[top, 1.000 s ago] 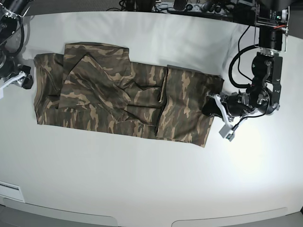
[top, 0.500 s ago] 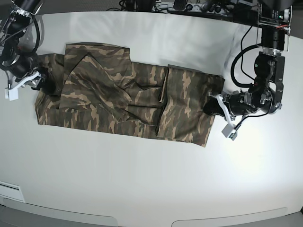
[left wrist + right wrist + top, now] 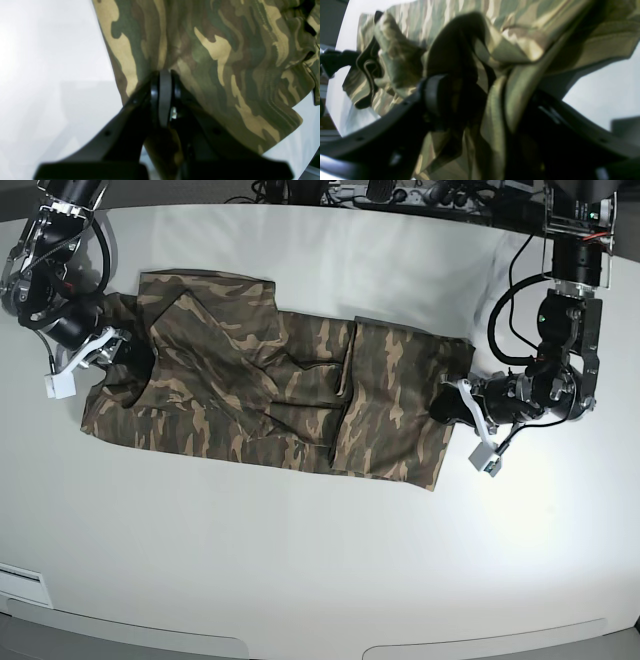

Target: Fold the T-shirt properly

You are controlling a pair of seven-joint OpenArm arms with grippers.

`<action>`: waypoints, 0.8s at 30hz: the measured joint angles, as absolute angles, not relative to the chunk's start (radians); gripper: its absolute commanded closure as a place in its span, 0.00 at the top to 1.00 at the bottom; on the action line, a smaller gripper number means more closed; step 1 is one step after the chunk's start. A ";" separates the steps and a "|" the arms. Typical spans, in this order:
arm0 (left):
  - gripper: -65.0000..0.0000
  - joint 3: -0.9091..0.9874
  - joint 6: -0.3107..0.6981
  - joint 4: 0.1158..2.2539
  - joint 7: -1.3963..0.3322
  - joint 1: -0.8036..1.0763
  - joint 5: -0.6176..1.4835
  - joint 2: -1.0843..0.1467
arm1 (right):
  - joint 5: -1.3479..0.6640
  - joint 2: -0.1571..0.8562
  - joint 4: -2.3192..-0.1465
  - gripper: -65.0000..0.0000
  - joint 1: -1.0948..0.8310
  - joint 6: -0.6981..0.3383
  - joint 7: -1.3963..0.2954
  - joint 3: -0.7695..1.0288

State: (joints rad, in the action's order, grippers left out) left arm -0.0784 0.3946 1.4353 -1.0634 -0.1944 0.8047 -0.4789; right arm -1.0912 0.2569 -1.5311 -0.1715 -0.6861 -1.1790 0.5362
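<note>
Item: T-shirt [image 3: 270, 385], camouflage print, laid lengthwise across the middle of the white table [image 3: 300, 560], its body partly folded into a long strip with creases bunched near the centre.

Left gripper [image 3: 447, 402]: at the T-shirt's right-hand end in the base view; jaws pressed fully together on the hem edge, a fold of cloth pinched between them, as the left wrist view [image 3: 162, 75] confirms.

Right gripper [image 3: 125, 358]: at the opposite end of the T-shirt, over the bunched sleeve corner. Jaws are set wide with fabric gathered between them [image 3: 470, 100]; a firm grip is not shown.

Step in hand, as judged: securing both ends before the strip is folded end to end. The right jaws are best closed on all layers at the corner, not one loose ply. Both ends should then be lifted evenly, so that the central creases are drawn flat and not dragged.
</note>
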 measured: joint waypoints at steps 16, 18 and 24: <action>0.00 -0.078 0.400 1.435 -1.065 -0.194 0.805 -0.479 | -1.310 0.364 -1.530 0.63 -0.166 -0.693 -1.347 0.551; 0.00 -0.078 0.400 1.435 -1.065 -0.194 0.805 -0.479 | -1.310 0.371 -1.530 0.63 -0.165 -0.693 -1.346 0.561; 0.00 -0.078 0.400 1.435 -1.065 -0.194 0.805 -0.479 | -1.310 0.374 -1.530 0.63 -0.166 -0.693 -1.347 0.566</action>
